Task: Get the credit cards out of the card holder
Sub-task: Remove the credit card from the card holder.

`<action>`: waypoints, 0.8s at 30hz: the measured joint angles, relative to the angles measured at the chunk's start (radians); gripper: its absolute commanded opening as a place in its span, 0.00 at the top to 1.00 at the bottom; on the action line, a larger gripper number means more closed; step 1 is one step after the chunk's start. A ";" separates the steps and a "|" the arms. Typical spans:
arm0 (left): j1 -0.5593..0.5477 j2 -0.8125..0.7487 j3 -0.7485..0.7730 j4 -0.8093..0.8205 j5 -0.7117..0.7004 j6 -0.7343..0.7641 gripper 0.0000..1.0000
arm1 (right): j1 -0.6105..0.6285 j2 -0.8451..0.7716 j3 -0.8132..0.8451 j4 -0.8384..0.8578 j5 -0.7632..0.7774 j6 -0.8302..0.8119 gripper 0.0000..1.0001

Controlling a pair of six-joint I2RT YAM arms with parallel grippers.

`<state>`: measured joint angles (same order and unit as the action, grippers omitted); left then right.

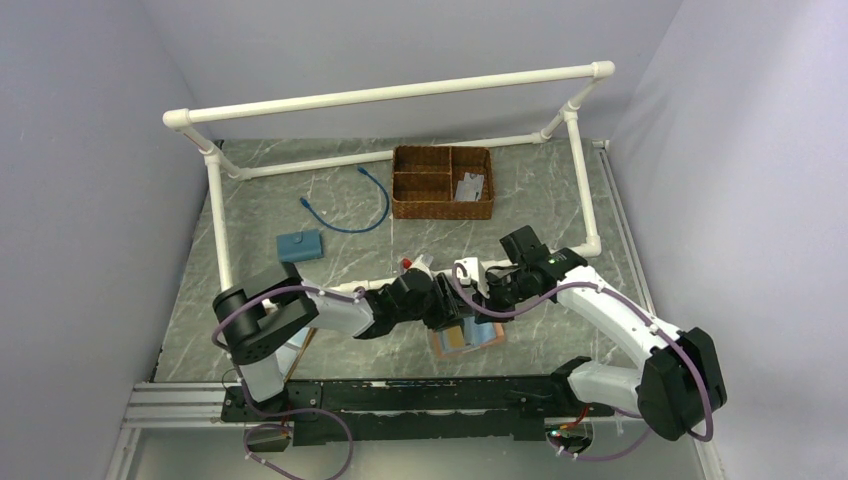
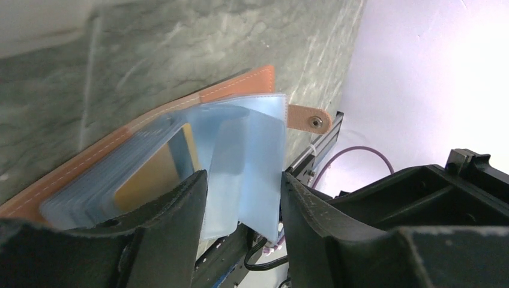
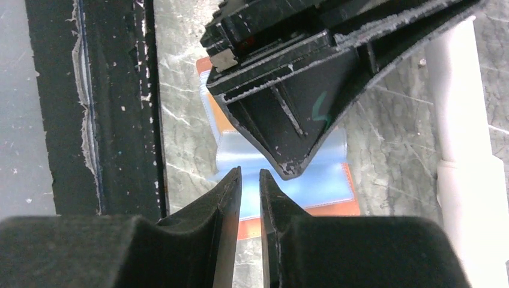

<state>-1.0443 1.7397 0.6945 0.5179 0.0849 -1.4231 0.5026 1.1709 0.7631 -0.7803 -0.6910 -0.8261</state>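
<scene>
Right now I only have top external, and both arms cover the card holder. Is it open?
Observer: Yes. Left wrist shows the card holder lying open, its clear blue sleeves fanned up.
Operator: Left arm holding anything?
Observer: The left gripper has its jaws apart, with one sleeve standing between them.
Operator: And the right?
Observer: On right wrist, the right gripper is poised over the sleeves with only a narrow slit between its fingers. It pinches nothing.
</scene>
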 measured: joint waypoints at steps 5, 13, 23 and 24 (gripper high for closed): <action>0.002 0.041 0.031 0.050 0.052 0.024 0.46 | -0.016 -0.006 0.006 -0.037 -0.035 -0.031 0.80; 0.004 0.092 0.065 0.092 0.111 0.028 0.45 | -0.027 -0.010 0.007 -0.085 -0.077 -0.078 0.79; 0.012 0.093 0.069 0.098 0.130 0.035 0.45 | -0.029 -0.024 -0.013 -0.081 -0.104 -0.149 0.80; 0.014 0.093 0.071 0.099 0.130 0.035 0.45 | -0.030 -0.029 -0.027 -0.074 -0.104 -0.156 0.81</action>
<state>-1.0306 1.8328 0.7650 0.6170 0.2153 -1.3880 0.4728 1.1423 0.7361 -0.8539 -0.7948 -0.9821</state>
